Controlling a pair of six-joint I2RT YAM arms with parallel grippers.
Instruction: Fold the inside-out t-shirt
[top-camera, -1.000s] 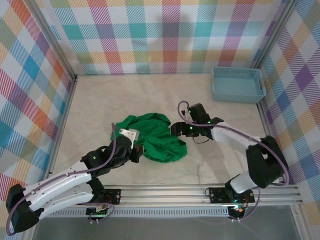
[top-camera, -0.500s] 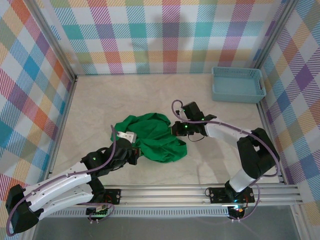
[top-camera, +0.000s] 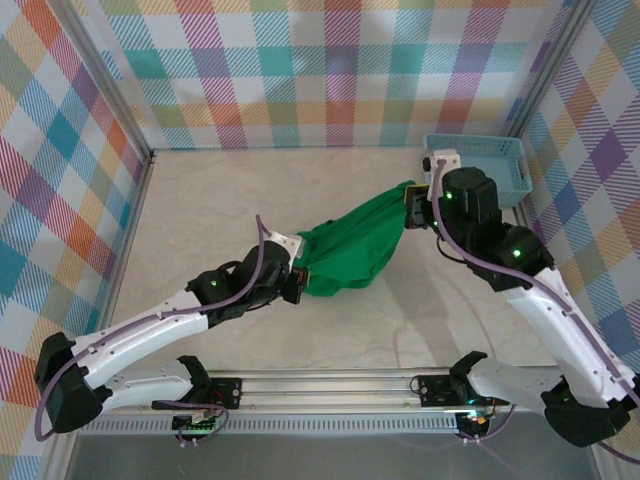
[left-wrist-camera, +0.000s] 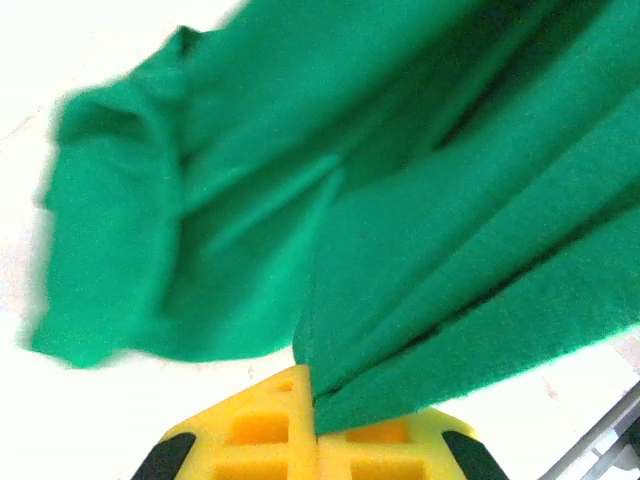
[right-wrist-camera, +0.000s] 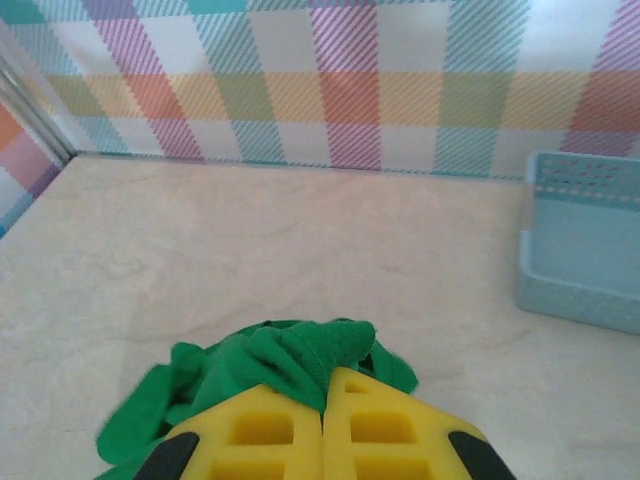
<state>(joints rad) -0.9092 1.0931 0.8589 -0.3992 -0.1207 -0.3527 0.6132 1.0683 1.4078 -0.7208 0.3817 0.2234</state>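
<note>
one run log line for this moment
left end effector: shut on t-shirt | right end effector: shut on t-shirt | t-shirt: stretched between them, not folded | basket: far right

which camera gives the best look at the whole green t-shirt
The top external view: the green t-shirt shows whole, stretched between the left gripper and the right gripper. The left wrist view gives blurred close-up folds; the right wrist view catches a small bunched bit.
</note>
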